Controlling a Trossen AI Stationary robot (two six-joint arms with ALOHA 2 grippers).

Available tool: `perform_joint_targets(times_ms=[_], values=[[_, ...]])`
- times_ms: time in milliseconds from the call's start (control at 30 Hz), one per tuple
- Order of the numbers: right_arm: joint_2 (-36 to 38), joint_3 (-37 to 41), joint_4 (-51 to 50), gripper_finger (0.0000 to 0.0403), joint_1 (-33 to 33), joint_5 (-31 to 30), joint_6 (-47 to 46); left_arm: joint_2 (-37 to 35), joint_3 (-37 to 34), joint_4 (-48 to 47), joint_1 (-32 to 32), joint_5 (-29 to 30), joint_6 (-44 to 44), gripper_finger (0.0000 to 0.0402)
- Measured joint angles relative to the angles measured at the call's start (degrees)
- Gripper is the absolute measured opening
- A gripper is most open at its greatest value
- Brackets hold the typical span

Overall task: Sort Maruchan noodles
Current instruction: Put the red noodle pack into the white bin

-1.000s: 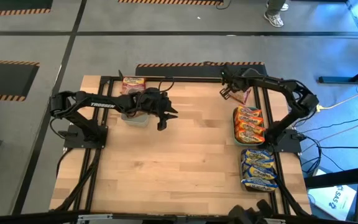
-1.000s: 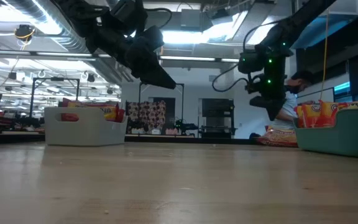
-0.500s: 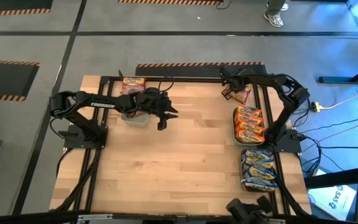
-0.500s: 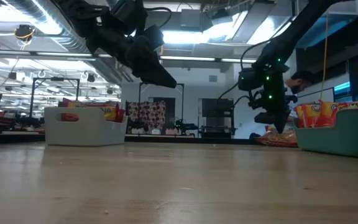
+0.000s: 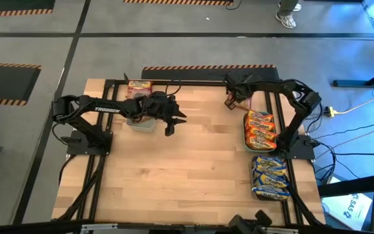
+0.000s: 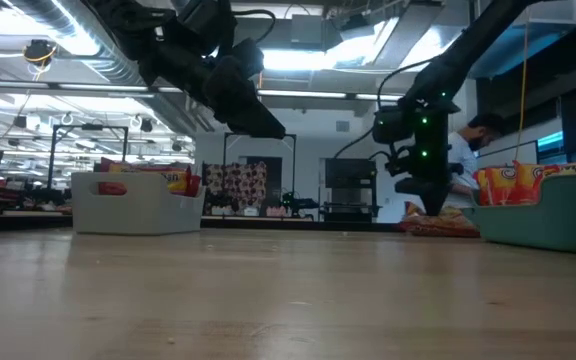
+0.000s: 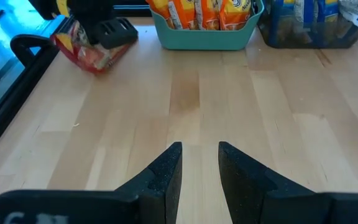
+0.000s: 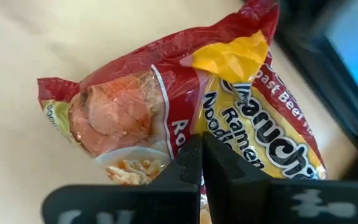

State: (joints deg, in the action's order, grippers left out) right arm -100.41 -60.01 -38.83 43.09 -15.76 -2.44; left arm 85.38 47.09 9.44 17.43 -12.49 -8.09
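A maroon-and-yellow Maruchan noodle packet [image 8: 135, 118] lies flat on the table near its far right corner, also in the left wrist view [image 7: 92, 56]. My right gripper [image 8: 201, 158] is shut and points steeply down right over the packet's middle [image 6: 426, 205]. My left gripper [image 7: 201, 162] hangs open above the table's far left part [image 5: 176, 123], with nothing between its fingers. Orange packets [image 5: 260, 129] stand in a teal tray [image 7: 207, 37] at the right edge. My right gripper comes at the maroon-and-yellow packet from above, its shut fingertips [image 8: 191, 155] over the printed front near the packet's middle. I cannot tell whether they touch it. The packet lies flat on the table.
A tray of blue-and-yellow packets [image 5: 269, 175] sits at the near right, beside the teal tray. A grey tray [image 6: 133, 205] stands under my left arm, with more packets [image 5: 138, 88] at the far edge. The table's middle and near part are bare wood. A person stands beyond the far edge [image 5: 287, 13].
My right gripper has come down and gone a little toward the table's left edge, tipping more steeply, until its shut fingers stand just over the maroon-and-yellow packet. The packet has shifted a little toward the table's left edge.
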Motion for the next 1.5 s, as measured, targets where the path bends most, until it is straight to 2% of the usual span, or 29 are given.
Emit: perform_joint_targets(times_ms=[467,800,967,1067,1233,1367,1500], values=[[0.0,0.0,6.4,0.0001,-17.6,5.5,0.1,0.0,0.0,0.3,-1.1,0.0,0.7,0.0099],[0.0,0.0,10.1,0.0001,-30.8,7.8,-0.2,0.0,0.0,0.5,-1.1,0.0,6.4,0.0099],[0.0,0.0,15.0,0.0001,-36.2,9.3,1.5,0.0,0.0,0.5,-1.1,0.3,9.6,0.0135],[0.0,0.0,17.2,0.0001,-39.5,7.5,3.5,0.0,0.0,0.6,-1.1,1.8,12.3,0.0176],[2.8,0.6,17.2,0.0001,-44.7,-0.4,3.9,0.0,0.0,1.8,-1.1,2.5,15.2,0.0236],[9.5,5.5,19.3,0.0001,-47.2,-4.0,3.3,0.6,0.0,2.7,-1.2,3.0,16.6,0.0253],[19.2,14.4,24.0,0.0001,-48.1,-5.7,1.2,0.6,0.0,4.5,-1.7,3.7,16.9,0.0253]])
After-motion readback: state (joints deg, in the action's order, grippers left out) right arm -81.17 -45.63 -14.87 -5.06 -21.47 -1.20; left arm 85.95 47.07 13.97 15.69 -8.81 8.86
